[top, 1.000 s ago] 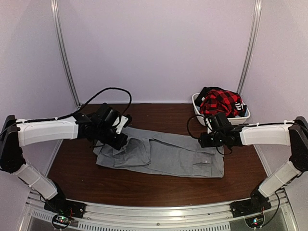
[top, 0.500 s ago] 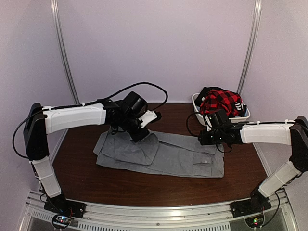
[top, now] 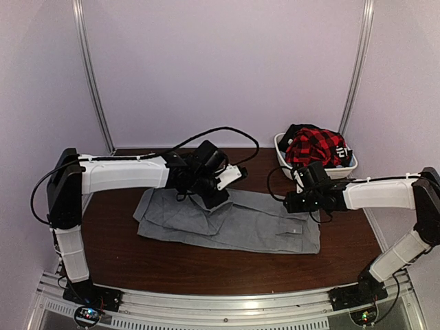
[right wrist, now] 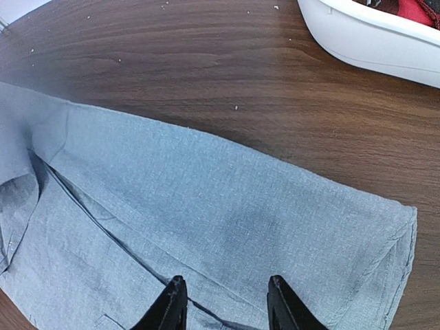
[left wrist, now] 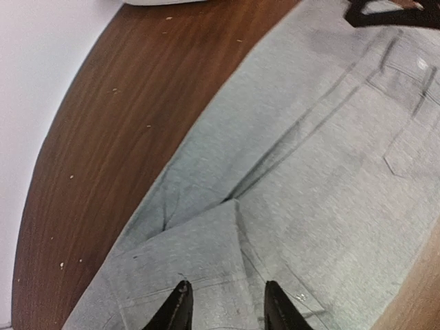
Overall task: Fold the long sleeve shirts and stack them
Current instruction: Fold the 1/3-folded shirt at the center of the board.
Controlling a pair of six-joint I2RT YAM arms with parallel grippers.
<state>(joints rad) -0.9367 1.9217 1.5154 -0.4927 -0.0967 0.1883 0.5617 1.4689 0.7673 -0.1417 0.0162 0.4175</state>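
Note:
A light-grey long sleeve shirt lies flat across the middle of the brown table, its left part folded over onto itself. My left gripper hangs open just above the shirt's far edge near the middle; in the left wrist view a folded flap of the shirt lies under its spread fingers. My right gripper is open and empty over the shirt's right end; in the right wrist view its fingers hover above flat grey cloth.
A white basket at the back right holds a red-and-black plaid garment and dark clothes; its rim shows in the right wrist view. Bare wood lies in front of the shirt. Walls close in at the back and on both sides.
My left arm has swung from the shirt's left end to the right and farther back, carrying the left part of the shirt over onto the body. The right arm has barely moved.

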